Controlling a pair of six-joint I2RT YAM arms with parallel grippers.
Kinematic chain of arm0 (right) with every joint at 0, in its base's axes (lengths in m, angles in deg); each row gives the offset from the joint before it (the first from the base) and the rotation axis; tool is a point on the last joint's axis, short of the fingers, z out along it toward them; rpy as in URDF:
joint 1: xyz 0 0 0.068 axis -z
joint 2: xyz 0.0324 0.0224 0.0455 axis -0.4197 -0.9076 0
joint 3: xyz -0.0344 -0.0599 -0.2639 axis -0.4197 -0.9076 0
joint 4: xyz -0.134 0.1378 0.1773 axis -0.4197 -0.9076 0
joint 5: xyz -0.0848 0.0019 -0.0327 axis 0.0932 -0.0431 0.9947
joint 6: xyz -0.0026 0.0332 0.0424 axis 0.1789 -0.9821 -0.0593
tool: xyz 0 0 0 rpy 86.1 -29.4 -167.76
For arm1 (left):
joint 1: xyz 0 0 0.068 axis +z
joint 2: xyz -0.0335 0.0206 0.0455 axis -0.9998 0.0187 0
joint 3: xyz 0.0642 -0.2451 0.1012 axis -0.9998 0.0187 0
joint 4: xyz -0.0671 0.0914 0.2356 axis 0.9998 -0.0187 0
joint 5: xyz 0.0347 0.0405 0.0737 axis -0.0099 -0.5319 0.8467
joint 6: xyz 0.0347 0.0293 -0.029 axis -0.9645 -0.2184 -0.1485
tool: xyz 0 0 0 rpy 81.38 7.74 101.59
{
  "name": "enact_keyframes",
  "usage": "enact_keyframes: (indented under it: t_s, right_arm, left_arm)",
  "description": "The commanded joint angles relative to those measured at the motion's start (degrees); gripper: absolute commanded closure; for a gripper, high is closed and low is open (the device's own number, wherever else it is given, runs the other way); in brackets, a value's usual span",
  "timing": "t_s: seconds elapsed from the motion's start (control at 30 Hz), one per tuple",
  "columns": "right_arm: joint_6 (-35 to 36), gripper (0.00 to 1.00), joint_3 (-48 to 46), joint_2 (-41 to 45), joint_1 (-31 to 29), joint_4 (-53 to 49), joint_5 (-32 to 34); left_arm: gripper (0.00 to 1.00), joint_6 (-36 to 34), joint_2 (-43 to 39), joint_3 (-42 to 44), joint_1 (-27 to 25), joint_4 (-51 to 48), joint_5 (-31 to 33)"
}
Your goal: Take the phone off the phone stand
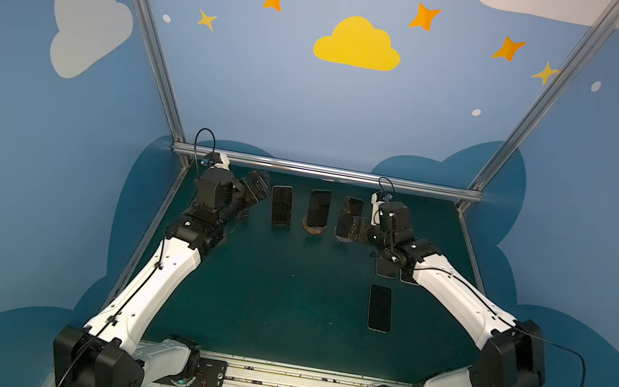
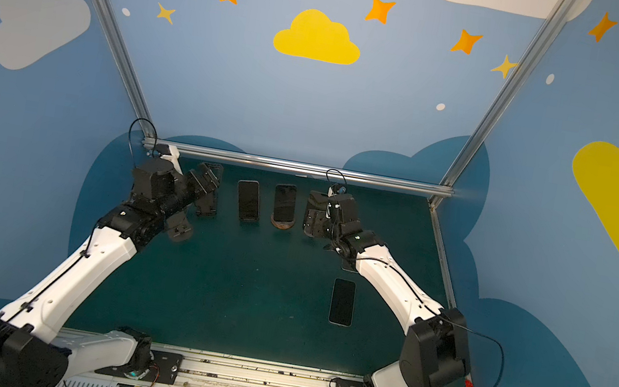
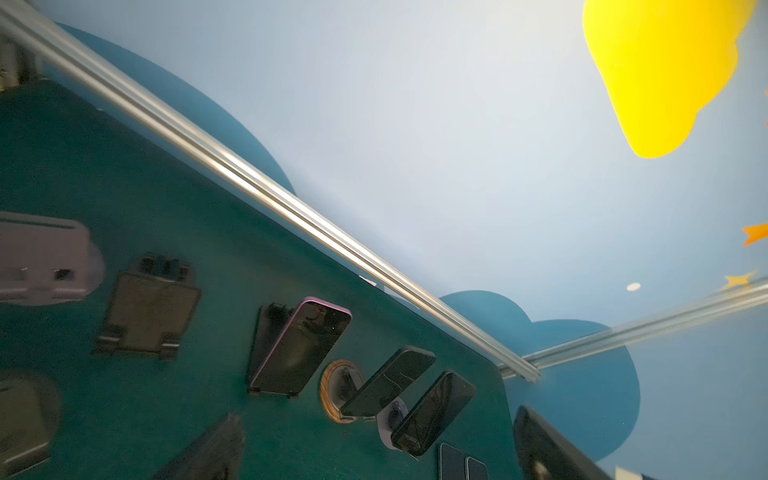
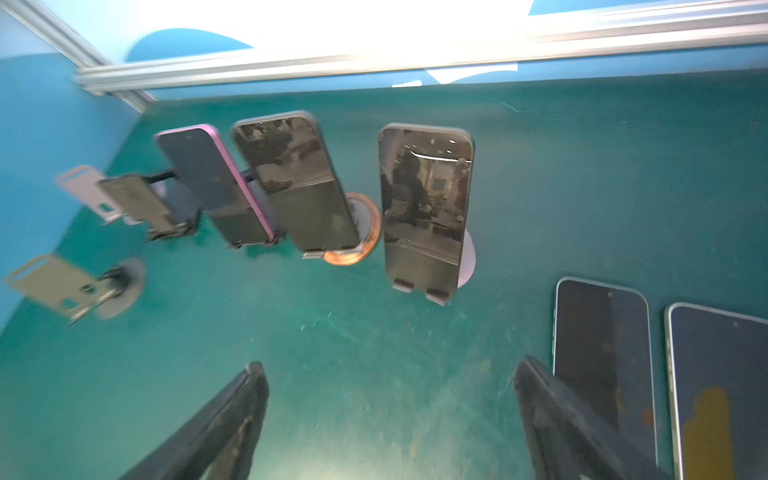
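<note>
Three dark phones lean on stands in a row at the back. The pink-edged phone (image 4: 216, 183) (image 1: 281, 205) is on the left. The middle phone (image 4: 295, 183) (image 1: 318, 208) rests on a wood-rimmed stand (image 4: 372, 241). The right phone (image 4: 426, 195) stands on a round grey phone stand (image 4: 467, 257). My right gripper (image 4: 390, 365) (image 1: 347, 221) is open just in front of that right phone, apart from it and holding nothing. In both top views it covers part of that phone. My left gripper (image 1: 256, 188) (image 3: 380, 415) is open and empty, left of the pink-edged phone.
Two phones (image 4: 602, 365) (image 4: 719, 395) lie flat under the right arm, and a third flat phone (image 1: 380, 307) lies nearer the front. Empty stands (image 4: 137, 203) (image 4: 62, 286) (image 3: 149, 307) sit at the left by the left gripper. An aluminium rail (image 1: 324, 171) bounds the green table (image 1: 282, 304) at the back.
</note>
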Motion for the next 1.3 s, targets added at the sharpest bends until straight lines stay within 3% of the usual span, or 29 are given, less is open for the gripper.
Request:
enact_keyframes:
  t_s: [0.0,0.13,0.37,0.6,1.27]
  right_arm:
    - [1.82,0.06,6.21,-4.73,0.43,-1.7,2.54]
    - [0.84,0.06,13.21,-11.39,0.43,-2.64,5.07]
    - [-3.03,0.06,21.78,-20.72,-0.53,-3.46,14.21]
    - [-1.45,0.06,31.59,-28.64,0.21,-8.79,14.16]
    - [-2.51,0.09,32.65,-33.5,0.87,-4.18,13.33]
  left_arm:
    - [0.0,-2.72,0.77,1.46,0.06,4.41,-4.78]
    - [0.0,2.44,1.26,5.21,0.38,7.4,-8.29]
    - [0.0,4.84,-1.12,7.84,0.84,8.63,-10.92]
    - [0.0,5.57,-0.58,8.37,1.13,9.22,-11.62]
    - [0.0,7.19,2.05,8.54,1.11,10.5,-13.96]
